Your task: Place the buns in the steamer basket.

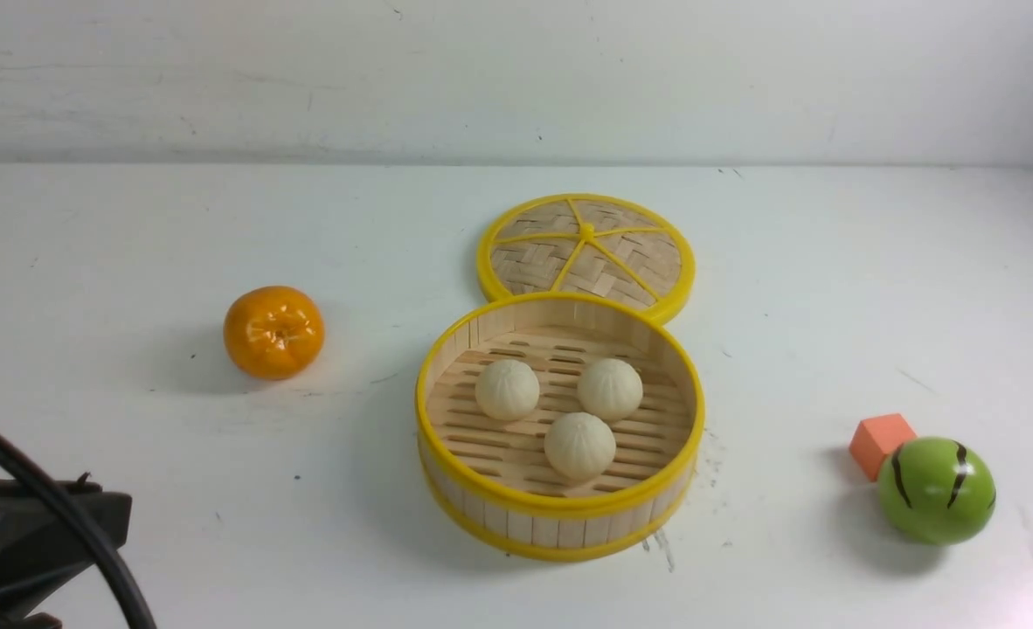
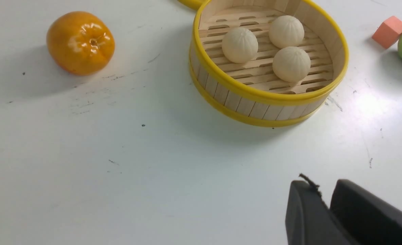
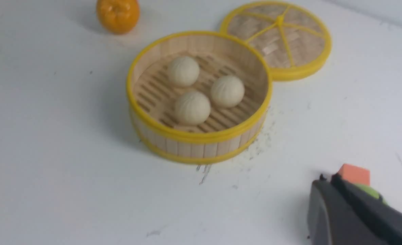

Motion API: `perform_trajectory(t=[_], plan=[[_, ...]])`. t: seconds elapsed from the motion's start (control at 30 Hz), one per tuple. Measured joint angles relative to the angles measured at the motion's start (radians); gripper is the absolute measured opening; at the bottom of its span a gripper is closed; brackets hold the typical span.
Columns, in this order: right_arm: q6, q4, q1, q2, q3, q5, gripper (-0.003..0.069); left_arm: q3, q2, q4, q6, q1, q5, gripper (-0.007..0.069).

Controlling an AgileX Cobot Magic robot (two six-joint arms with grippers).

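The steamer basket [image 1: 560, 511] stands at the middle of the table, with three cream-white buns on its slatted floor: one at the left [image 1: 507, 390], one at the right [image 1: 609, 390], one nearer me [image 1: 579, 445]. The basket [image 2: 265, 98] and the buns [image 2: 239, 45] also show in the left wrist view, and the basket [image 3: 194, 136] with buns [image 3: 192, 107] in the right wrist view. My left gripper [image 2: 325, 200] is part open and empty, well short of the basket. My right gripper [image 3: 328, 185] is shut and empty, off to the basket's right.
The woven lid [image 1: 586, 253] with yellow spokes lies just behind the basket. An orange [image 1: 273, 332] sits to the left. An orange-red cube [image 1: 880, 444] and a green striped ball [image 1: 936, 491] sit at the right. Part of my left arm [image 1: 36, 542] shows at the lower left.
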Motion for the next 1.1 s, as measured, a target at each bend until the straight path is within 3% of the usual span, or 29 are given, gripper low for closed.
perform_trajectory(t=[0.23,0.5,0.7,1.1], plan=[[0.014,-0.034,-0.201,-0.279,0.411,-0.362,-0.0018,0.000,0.000,0.000,0.000,0.000,0.000,0.0113],[0.105,-0.057,-0.439,-0.493,0.673,-0.330,-0.0018,0.000,0.000,0.000,0.000,0.000,0.000,0.0124],[0.098,-0.100,-0.471,-0.494,0.667,-0.246,-0.0018,0.000,0.004,-0.001,0.000,0.000,0.001,0.0127],[0.070,-0.115,-0.471,-0.494,0.664,-0.233,-0.0015,0.000,0.004,-0.001,0.000,0.000,0.001,0.0130]])
